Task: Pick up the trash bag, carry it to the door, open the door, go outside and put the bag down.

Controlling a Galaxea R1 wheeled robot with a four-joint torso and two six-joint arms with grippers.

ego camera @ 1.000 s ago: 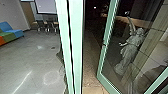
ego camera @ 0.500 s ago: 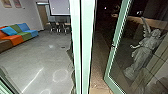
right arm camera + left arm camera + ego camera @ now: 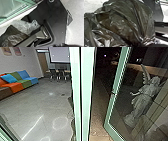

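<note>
Trash bag [image 3: 125, 23] bunched, gathered at one end. Door [image 3: 112, 99] stands open, statue [image 3: 145, 98] showing through it. Can't tell either gripper's opening or hold.

Sofa [image 3: 26, 83] left — post [image 3: 86, 97] between — door [image 3: 111, 104] and statue [image 3: 145, 98] right.

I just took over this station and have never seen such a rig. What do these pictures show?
This is a wheeled robot with two arms. Its high head camera sees an orange, green and blue sofa on a grey floor, and a green-framed glass door standing open; a grey winged statue shows in the glass. The others are wrist cameras: the left shows a crumpled, dark plastic trash bag close up, the right some crumpled clear plastic. I cannot tell whether an end effector grips the bag.
</note>
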